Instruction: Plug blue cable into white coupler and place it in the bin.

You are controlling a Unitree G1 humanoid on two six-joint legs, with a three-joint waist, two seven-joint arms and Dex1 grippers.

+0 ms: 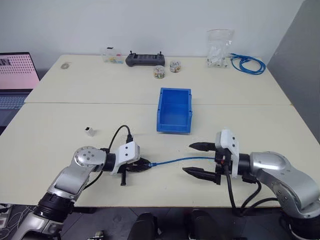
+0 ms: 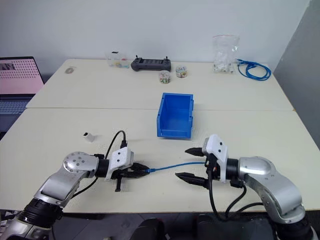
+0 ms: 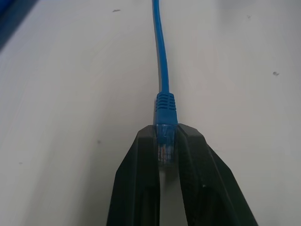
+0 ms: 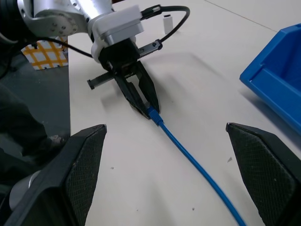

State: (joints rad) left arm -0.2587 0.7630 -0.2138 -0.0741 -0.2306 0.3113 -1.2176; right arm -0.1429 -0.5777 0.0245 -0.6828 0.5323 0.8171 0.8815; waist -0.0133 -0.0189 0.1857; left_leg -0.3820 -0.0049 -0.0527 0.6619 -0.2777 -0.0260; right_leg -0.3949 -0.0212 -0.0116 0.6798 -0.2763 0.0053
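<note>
The blue cable (image 1: pixel 177 160) is pinched at its clear plug by the left gripper (image 1: pixel 145 165) — fingers pressed together on the plug body, with the blue boot just clear of the tips. The right gripper (image 1: pixel 201 160) is spread wide, nothing held, and the cable's strand runs out between its fingers without being touched. The long axis is laid along the table from the left gripper's tips toward the right gripper; the plug end is pointed back into the left gripper's jaws, so the contacts appear buried in the grip rather than presented outward. Main risk, judged from this: the plug cannot be seated in the white coupler (image 1: pixel 89 131) while the nose is covered — a regrip or handover looks needed, and the plug could twist or slip during it. The coupler is well apart from the left gripper, on its outer side, farther up the table, unheld, so it is likely to slide if pushed. The bin (image 1: pixel 174 109) is beyond both grippers, between them; the loose tail could snag on its lip.
</note>
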